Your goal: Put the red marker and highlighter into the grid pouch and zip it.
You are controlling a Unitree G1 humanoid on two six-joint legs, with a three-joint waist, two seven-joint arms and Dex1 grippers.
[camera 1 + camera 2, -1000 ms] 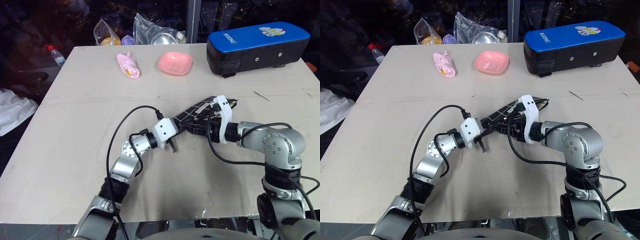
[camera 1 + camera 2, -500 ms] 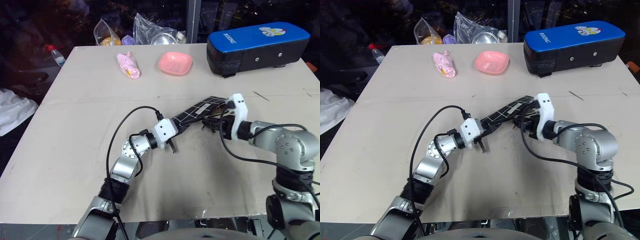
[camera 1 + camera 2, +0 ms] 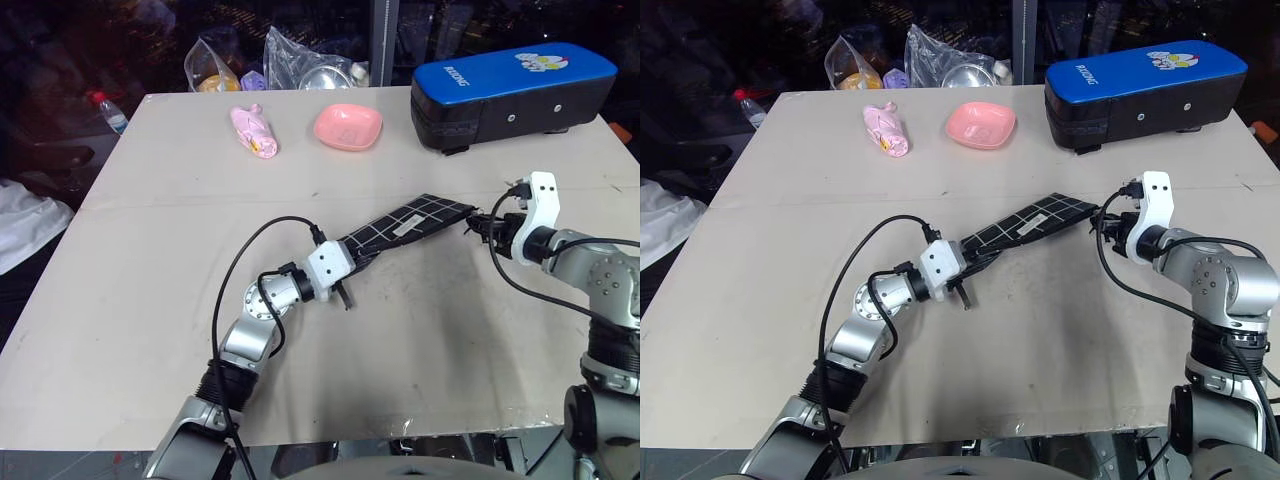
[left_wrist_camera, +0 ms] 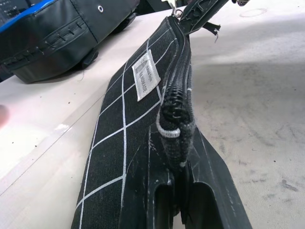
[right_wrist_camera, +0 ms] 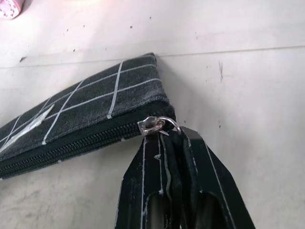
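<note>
Left gripper [image 3: 345,262] nearest, pinched shut on near end of grid pouch [image 3: 405,226]; in left wrist view fingers [image 4: 209,191] clamp the zipper-seam end, teeth bunched above the fingertips. Grid pouch: flat, long, black fabric, thin white grid lines, small white label [image 4: 146,75] on the face, zipper running along one long edge. Lifted at the held end, stretched out diagonally over middle of table [image 3: 150,300], running away and to the right. Zipper looks closed along visible length, silver slider [image 5: 151,125] at far corner. Red marker and highlighter not visible; contents of pouch cannot tell. Right gripper [image 3: 478,221] at far end of pouch, fingers [image 5: 190,191] closed together, tips right at the slider ring; black pull cord seems nipped between them, hard to confirm. Pouch spans between both grippers.

Farther back on table: pink bowl [image 3: 348,126], pink crumpled wrapper-like item [image 3: 256,132] to its left, well apart from pouch. Big black case with blue top [image 3: 512,92] at far right corner. Clear plastic bags [image 3: 270,62] at far edge, bottle [image 3: 111,111] with red cap off far left corner.
</note>
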